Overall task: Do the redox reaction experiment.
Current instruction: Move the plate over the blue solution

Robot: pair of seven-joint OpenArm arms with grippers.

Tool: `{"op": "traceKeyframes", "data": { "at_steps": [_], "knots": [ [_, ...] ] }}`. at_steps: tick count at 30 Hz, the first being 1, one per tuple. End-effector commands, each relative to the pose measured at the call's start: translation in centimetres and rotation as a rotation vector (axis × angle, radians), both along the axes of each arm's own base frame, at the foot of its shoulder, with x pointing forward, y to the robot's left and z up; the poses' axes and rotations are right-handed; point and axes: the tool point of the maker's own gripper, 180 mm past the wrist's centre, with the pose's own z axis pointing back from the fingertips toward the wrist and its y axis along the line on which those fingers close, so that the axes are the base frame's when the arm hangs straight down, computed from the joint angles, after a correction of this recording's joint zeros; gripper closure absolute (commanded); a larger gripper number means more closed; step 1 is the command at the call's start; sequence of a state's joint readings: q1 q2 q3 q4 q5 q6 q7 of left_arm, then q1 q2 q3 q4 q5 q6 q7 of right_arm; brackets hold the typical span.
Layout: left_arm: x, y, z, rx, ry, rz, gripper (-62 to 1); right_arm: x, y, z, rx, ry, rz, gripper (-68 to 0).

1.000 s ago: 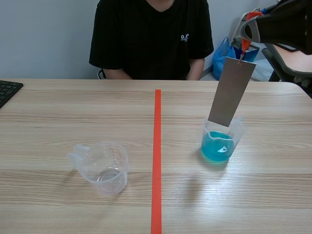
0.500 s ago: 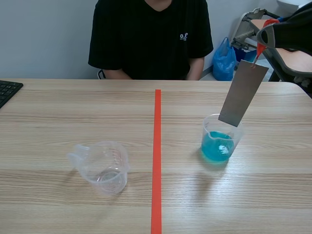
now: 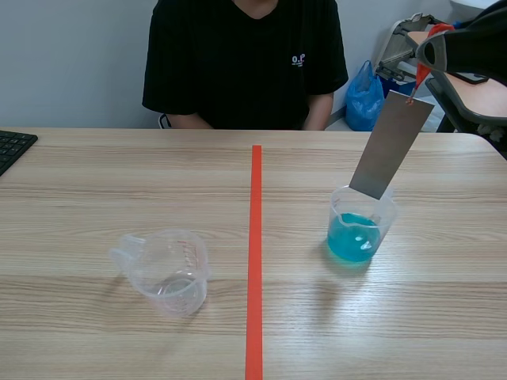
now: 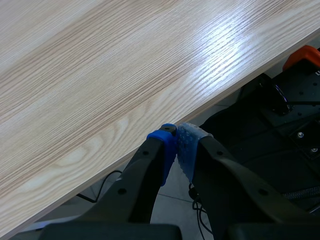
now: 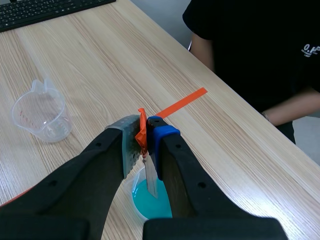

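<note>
The step in hand looks like the dip: bringing the plate (image 3: 392,146) to the blue liquid in the beaker (image 3: 358,229). The right gripper (image 3: 426,57) is raised over the table's (image 3: 119,174) far right; its 2 fingers are pinched tight on the orange tab (image 5: 141,127) at the plate's top, so the plate hangs slanted below it. The plate's lower edge is about level with the beaker's rim and seems clear of the liquid; the right wrist view shows it edge-on above the blue. The left gripper (image 4: 176,142) hangs past the table's edge, its pads pressed together on nothing.

Next, I judge, the plate must go down inside the rim without knocking the beaker; the slant means the arm should centre it 1st.

Against 1 s ago, the right gripper sits further right, the plate leans more, and its lower edge has shifted right and slightly up; since 0.5 s ago that edge has edged back toward the beaker's middle. The beaker and the empty cup (image 3: 170,273) have not moved.
</note>
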State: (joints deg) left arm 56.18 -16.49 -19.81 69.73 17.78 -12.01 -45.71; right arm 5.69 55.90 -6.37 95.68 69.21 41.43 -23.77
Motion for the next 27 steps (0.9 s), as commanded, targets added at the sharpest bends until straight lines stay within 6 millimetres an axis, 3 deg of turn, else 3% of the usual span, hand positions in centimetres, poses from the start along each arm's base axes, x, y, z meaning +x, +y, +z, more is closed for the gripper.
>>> {"op": "traceKeyframes", "data": {
  "at_steps": [1, 10, 13, 21, 27],
  "knots": [
    [0.5, 0.0, 0.7, -0.007, -0.031, 0.003, -3.6, 0.2, -0.1, 1.6, 0.012, -0.046, 0.004, -1.5],
    [0.6, 0.0, 0.7, -0.007, -0.034, 0.003, -3.6, 0.2, -0.1, 1.6, 0.012, -0.046, 0.004, -1.5],
    [1.4, 0.4, 1.0, 0.0, -0.051, -0.023, -3.6, 0.2, -0.1, 1.6, 0.012, -0.045, 0.004, -1.5],
    [8.3, 3.4, 3.3, 0.007, -0.136, -0.062, -3.6, 0.2, -0.1, 1.6, 0.01, -0.044, 0.004, -1.5],
    [14.1, 3.6, 6.3, -0.056, -0.189, -0.151, -3.6, 0.2, -0.1, 1.5, 0.009, -0.043, 0.004, -1.5]
  ]
}}
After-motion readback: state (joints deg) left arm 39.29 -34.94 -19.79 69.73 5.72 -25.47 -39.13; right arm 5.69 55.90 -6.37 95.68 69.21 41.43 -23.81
